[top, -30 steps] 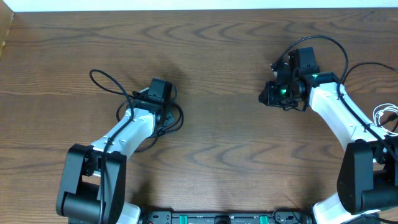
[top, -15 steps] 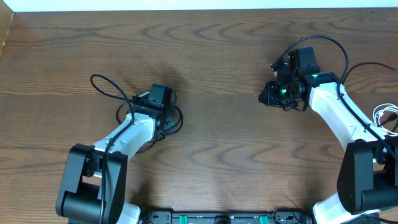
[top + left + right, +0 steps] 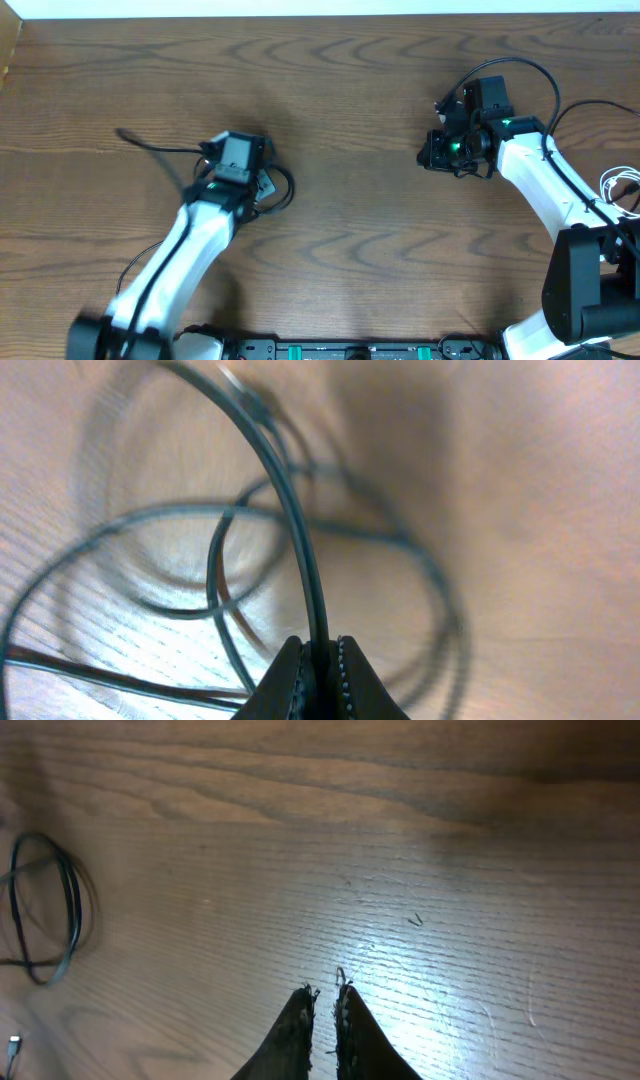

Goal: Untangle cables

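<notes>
On the table (image 3: 350, 100), cable loops (image 3: 291, 187) lie left (another cable (image 3: 612, 181) far right).

Standing here, I can't make out a single word, label, brand mark or number. Nothing readable shows on the wooden tabletop (image 3: 350, 250), on the cables (image 3: 288, 188), or on either robot arm; the close views are too blurred to show any lettering.

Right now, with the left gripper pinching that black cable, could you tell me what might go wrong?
1. The left gripper holds one strand of the black cable that crosses several loops; pulling may cinch them into a knot.
2. The strand sits at the very fingertips, so it could slip out under tension.
</notes>
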Tool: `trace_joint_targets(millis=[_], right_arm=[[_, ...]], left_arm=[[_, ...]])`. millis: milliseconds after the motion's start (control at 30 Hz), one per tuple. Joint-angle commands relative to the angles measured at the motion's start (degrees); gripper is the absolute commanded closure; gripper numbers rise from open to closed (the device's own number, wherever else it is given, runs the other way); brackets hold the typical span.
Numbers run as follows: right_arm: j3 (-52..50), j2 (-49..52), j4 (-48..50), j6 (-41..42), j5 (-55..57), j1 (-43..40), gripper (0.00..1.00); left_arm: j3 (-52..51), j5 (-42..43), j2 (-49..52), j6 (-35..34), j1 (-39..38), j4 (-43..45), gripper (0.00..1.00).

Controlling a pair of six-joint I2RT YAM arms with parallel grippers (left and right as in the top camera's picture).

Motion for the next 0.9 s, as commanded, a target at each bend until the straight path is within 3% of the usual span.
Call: trace_joint_targets(millis=[0, 167, 267, 400, 633, 767, 867], right_arm=[[-0.3, 0.3, 0.1, 0.0, -1.6, 0.2, 0.91], [-0.3, 0.3, 0.1, 0.0, -2.0, 0.2, 0.87], [-0.3, 0.3, 0.2, -1.3, -6.5, 0.2, 0.80], [-0.3, 0.3, 1.0, -9.0, -19.2, 0.2, 0.63], [-0.3, 0.3, 0.5, -21.9, -37.6, 0.7, 0.37], [-0.3, 0.3, 1.0, -22.6, -37.6, 3.0, 0.25], [-0.3, 0.3, 1.7, -22.6, -34.6, 4.3, 0.22]], left_arm=[[1.5, -0.7, -10.5, 0.9, 0.1, -0.2, 0.92], [1.5, -0.2, -25.9, -2.5, 0.1, -0.2, 0.92], [1.5, 2.6, -31.8, -5.1, 0.1, -0.1, 0.92], [1.5, 6.9, -36.3, -7.1, 0.1, -0.1, 0.92], [1.4, 9.8, -34.9, -11.1, 0.1, -1.2, 0.92], [1.4, 11.5, -29.1, -15.6, 0.1, -3.8, 0.92], [1.4, 17.6, -24.6, -15.6, 0.1, -3.6, 0.92]])
